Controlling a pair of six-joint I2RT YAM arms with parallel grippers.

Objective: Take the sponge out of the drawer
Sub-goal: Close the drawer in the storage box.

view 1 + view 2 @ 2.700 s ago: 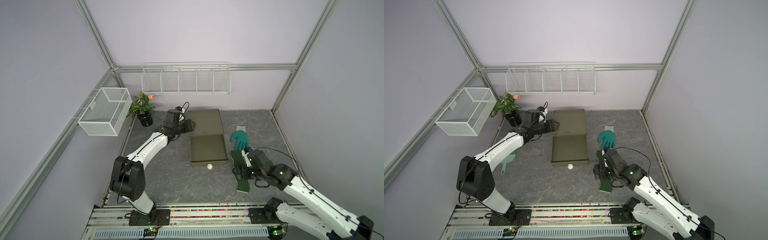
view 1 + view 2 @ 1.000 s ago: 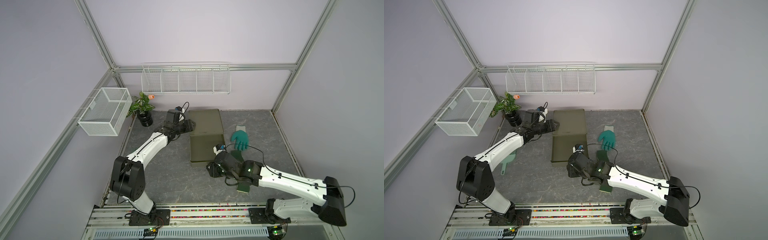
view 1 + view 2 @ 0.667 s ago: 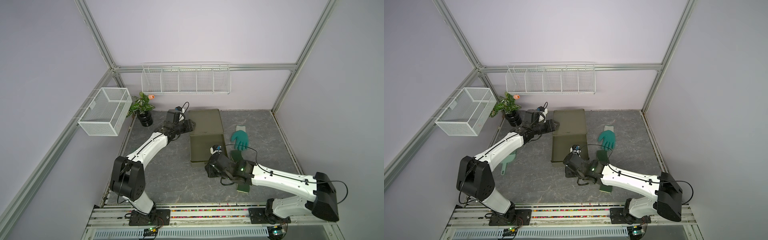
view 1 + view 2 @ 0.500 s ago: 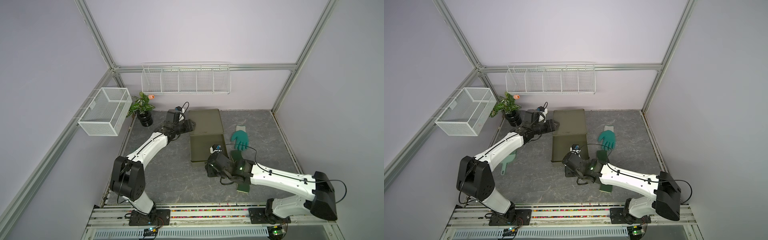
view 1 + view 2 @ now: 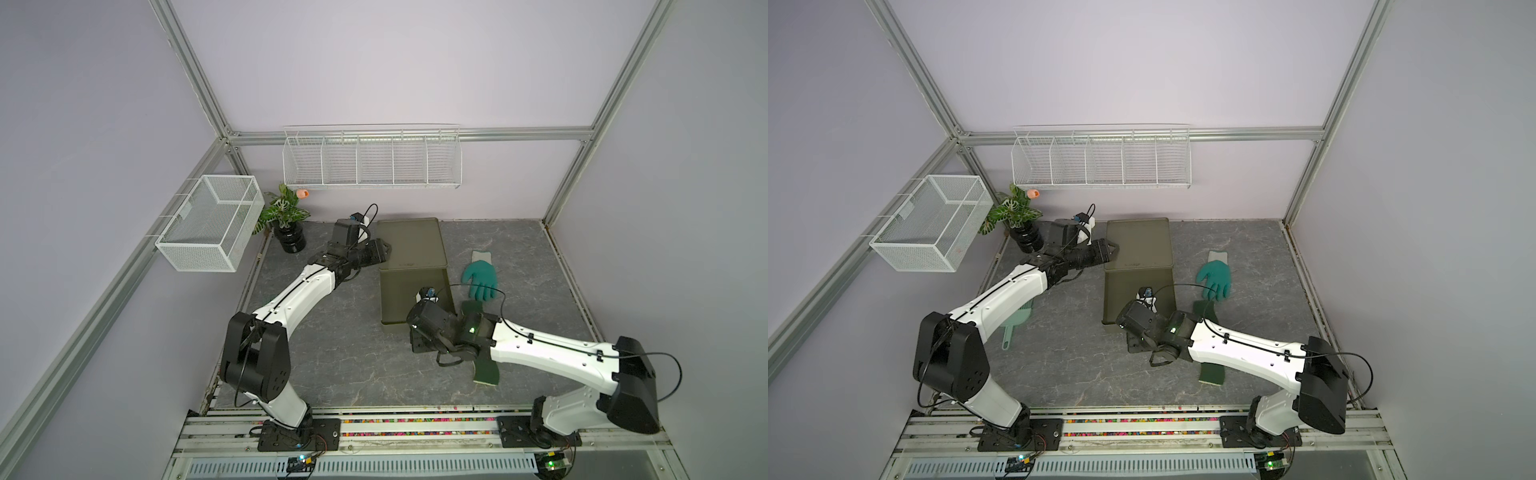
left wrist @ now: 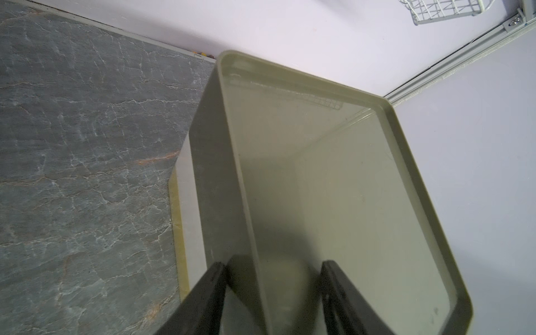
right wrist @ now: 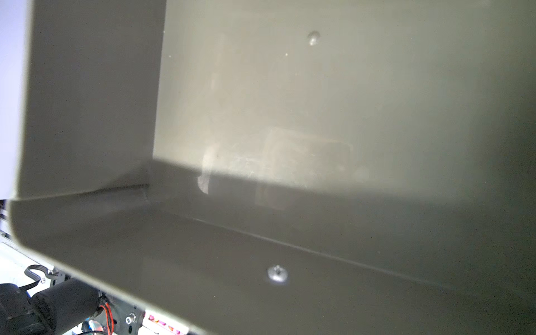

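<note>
Sponge point(image 5: 486, 372) already out, flat on worktop point(image 5: 332, 353) right of drawer point(image 5: 397, 291), partly under right arm point(image 5: 540, 353); drawer open, empty; right fingers hidden at its near front (cannot tell); left fingers point(image 6: 208, 290) narrowly apart astride cabinet point(image 5: 411, 241) rim; next, likely: push drawer shut.

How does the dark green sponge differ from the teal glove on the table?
The sponge is dark green and a long rectangle; the glove is teal and hand-shaped with a pale cuff. The right arm crosses over the sponge, while the glove lies clear of it. Both lie flat on the grey table, right of the drawer.
</note>
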